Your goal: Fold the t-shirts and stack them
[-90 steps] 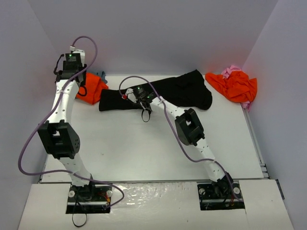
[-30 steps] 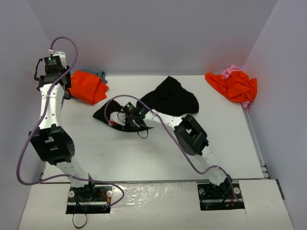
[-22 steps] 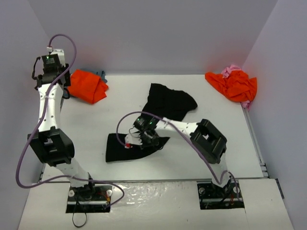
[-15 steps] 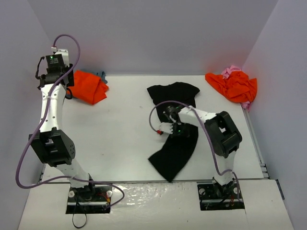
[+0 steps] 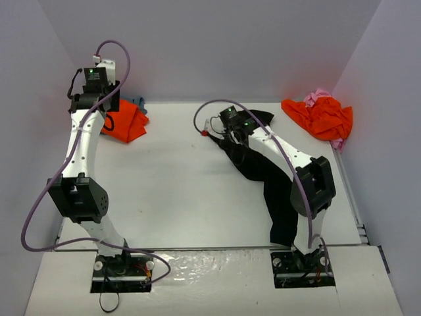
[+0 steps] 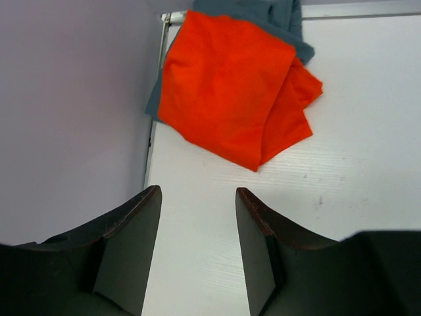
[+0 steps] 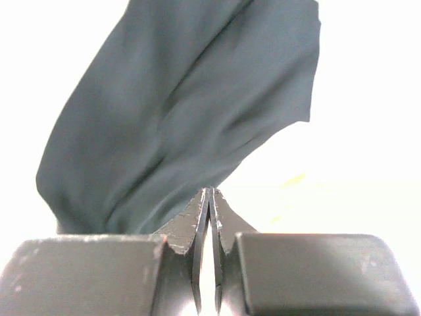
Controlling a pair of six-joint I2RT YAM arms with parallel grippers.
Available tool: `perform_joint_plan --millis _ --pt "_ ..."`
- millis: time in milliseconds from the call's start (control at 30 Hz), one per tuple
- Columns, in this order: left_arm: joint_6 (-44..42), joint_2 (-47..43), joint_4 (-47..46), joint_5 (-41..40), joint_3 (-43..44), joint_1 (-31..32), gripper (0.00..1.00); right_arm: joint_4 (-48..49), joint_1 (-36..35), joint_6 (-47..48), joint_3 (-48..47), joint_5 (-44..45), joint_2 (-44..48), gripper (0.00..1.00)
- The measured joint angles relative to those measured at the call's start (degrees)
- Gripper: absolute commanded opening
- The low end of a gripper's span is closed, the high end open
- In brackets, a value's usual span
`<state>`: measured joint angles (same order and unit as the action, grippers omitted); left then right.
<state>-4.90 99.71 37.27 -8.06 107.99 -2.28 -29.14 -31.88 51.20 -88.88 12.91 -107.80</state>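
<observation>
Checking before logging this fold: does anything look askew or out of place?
Yes: the black t-shirt trails as a twisted, bunched strip from the right gripper to the near edge of the table, not spread flat.

Blue-grey cloth shirt [image 6: 279,16] mostly buried under bright orange cloth shirt [image 6: 223,85], upper frame; long black cloth shirt [image 5: 266,178] partly behind right arm [image 5: 289,155], centre-right.

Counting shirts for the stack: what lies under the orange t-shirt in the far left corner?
A blue-grey shirt pokes out beneath the orange t-shirt; only its edges show, the rest is covered.
</observation>
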Motion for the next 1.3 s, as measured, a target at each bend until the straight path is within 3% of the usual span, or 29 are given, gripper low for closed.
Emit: perform_joint_plan --millis 133,267,533,700,933,1067,1300 --pt "0.0 2.1 1.0 -0.2 4.2 5.4 0.38 5.5 -4.8 -3.3 -10.4 1.0 0.4 0.0" --pt "0.7 6.5 3.7 2.2 10.1 10.0 0.01 7.8 -4.4 -5.1 -14.3 2.5 -0.7 0.0" --pt "0.9 21.7 11.4 6.5 26.2 13.4 0.0 11.3 6.5 -9.4 -3.2 4.6 -2.2 0.0" --pt "-1.8 29.5 14.6 6.8 29.7 18.2 0.0 18.6 10.4 -10.4 15.8 7.6 12.5 0.0" --pt "-5.4 34.9 17.3 9.8 30.6 26.9 0.0 25.8 17.5 -12.7 16.0 8.1 27.0 0.0" --pt "-7.4 35.4 17.3 12.1 31.5 31.1 0.0 28.0 22.8 -14.3 15.6 8.3 27.5 0.0" --pt "-12.6 42.1 16.7 20.6 40.7 33.7 0.0 28.1 24.7 -18.2 15.6 6.5 25.8 0.0"
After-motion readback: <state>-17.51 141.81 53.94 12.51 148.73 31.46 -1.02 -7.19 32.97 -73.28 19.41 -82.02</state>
